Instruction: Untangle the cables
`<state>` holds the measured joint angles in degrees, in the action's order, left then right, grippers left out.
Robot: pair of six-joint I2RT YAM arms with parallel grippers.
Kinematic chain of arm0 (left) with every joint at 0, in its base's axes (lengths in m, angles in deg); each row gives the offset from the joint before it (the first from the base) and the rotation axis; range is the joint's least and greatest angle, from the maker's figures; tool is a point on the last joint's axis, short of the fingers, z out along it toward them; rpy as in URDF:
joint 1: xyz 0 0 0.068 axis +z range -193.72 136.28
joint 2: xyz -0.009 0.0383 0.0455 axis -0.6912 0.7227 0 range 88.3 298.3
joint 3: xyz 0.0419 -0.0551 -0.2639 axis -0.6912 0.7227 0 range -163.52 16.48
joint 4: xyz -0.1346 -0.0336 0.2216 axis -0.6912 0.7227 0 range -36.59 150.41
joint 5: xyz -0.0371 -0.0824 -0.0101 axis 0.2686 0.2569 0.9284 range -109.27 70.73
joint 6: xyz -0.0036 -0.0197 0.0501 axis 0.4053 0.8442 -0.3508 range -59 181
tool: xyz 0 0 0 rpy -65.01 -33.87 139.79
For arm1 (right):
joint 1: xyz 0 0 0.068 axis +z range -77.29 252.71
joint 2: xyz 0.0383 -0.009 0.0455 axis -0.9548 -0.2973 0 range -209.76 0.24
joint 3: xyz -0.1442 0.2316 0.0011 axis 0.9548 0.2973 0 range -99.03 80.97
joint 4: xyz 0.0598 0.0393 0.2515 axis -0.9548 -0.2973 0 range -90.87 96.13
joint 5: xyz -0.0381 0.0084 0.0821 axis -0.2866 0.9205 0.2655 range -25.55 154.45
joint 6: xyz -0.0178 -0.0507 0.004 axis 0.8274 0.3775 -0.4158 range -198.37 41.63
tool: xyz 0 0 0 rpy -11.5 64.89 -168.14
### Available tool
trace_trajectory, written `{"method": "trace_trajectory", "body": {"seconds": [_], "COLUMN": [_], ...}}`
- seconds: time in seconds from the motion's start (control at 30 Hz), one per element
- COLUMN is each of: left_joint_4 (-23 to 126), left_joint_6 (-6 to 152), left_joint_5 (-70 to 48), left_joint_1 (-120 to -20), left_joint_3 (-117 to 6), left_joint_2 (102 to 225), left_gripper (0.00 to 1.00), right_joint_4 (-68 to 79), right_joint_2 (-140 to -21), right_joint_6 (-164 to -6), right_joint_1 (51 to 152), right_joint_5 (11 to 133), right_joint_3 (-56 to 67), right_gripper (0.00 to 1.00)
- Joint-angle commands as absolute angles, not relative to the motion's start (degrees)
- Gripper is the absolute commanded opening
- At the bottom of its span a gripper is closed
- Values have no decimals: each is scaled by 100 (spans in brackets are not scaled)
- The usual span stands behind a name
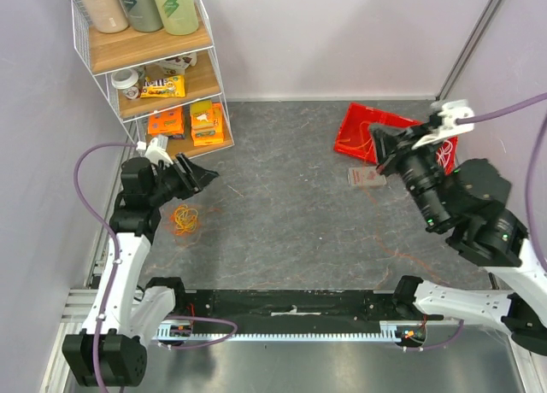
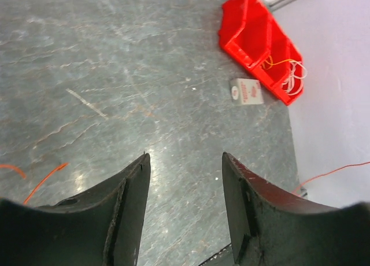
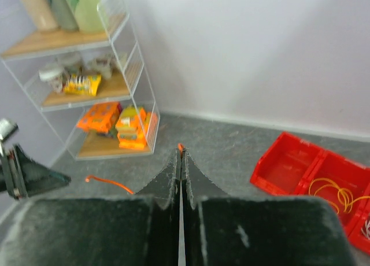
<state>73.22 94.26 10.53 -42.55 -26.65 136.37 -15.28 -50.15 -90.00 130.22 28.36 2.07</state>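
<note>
Cables point(image 1: 184, 218), orange and yellow, lie in a small loose pile on the table point(image 1: 291, 214) at the left, just on the near side of the left gripper point(image 1: 208, 181). This gripper hangs above the table with its jaws apart and nothing between them; through the gap in its wrist view I see only bare table. More cables, yellow and white, are inside the red bin point(image 1: 357, 120) at the far right. The right gripper point(image 3: 180, 156) is raised by the bin's near-left side with its jaws pressed together. A small piece of orange cable point(image 3: 180, 146) shows at the very tips, pinched there. Thin orange lines run on the table under the right arm, too fine for me to follow. A small box point(image 1: 367, 177) lies just near the bin. A shelf point(image 1: 154, 60) with bottles and snack packs stands at the far left.
</note>
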Motion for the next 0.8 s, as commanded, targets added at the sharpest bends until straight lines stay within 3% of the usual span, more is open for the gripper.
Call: {"method": "trace_trajectory", "body": {"seconds": [0.0, 0.27, 0.4, 0.5, 0.63, 0.77], "left_joint_4": [6318, 6036, 5825, 5824, 5930, 6026], "left_joint_6": [9870, 9949, 10046, 9976, 9775, 9353], "left_joint_5": [1597, 1422, 1483, 1615, 1458, 975], "left_joint_1": [-4678, -5787, -5849, -5875, -5849, -5814], "left_joint_3": [-3044, -4318, -4898, -5268, -5375, -5050], "left_joint_2": [13961, 15174, 15508, 15816, 15958, 15808], "left_gripper": [60, 61, 62, 62, 62, 61], "right_joint_4": [-1348, -1523, -1322, -1321, -928, 241], "right_joint_2": [-5458, -7533, -7973, -8255, -8247, -8378], "right_joint_6": [-8331, -6853, -6721, -7209, -9861, -11280], "right_joint_1": [13010, 13010, 12992, 12459, 10483, 9662], "right_joint_5": [2210, 1769, 2120, 2759, 5910, 7997], "right_joint_3": [-901, -4046, -4630, -4324, -2570, -950], "right_gripper": [0, 0, 0, 0, 0, 0]}}
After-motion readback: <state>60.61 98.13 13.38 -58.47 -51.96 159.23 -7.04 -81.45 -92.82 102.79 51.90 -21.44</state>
